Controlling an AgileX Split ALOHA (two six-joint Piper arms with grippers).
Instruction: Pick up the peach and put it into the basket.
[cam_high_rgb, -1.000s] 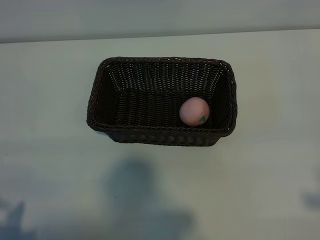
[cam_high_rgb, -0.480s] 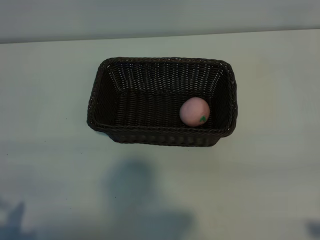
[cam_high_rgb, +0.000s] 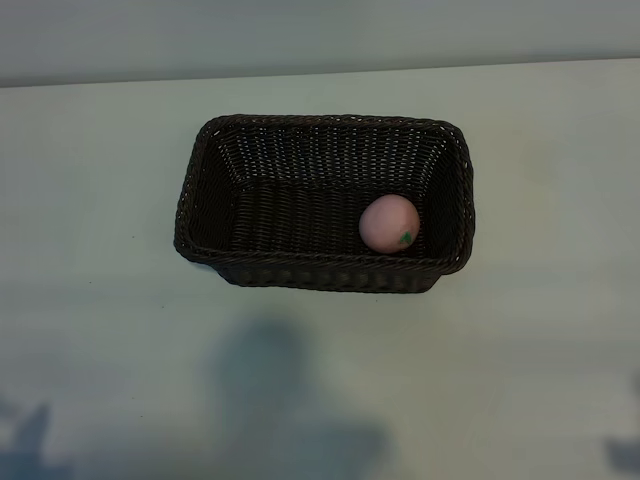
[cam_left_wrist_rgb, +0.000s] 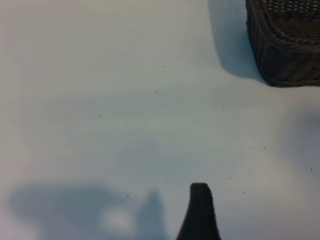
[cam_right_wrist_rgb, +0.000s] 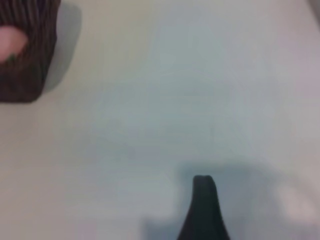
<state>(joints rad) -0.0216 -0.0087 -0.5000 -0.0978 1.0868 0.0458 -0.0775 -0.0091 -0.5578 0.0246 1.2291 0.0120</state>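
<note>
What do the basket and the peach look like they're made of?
Basket: woven wicker or a plastic imitation, dark brown and matt, with a braided rim and visible strands. Peach: likely a plastic or foam model, with a smooth, even pale-pink skin and a flat green leaf mark.

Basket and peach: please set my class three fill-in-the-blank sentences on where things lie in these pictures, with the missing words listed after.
1. The peach lies inside the ____.
2. In the exterior view, the peach rests near the basket's ____ end.
3. The basket stands on a pale ____.

Missing words: basket; right; table
</note>
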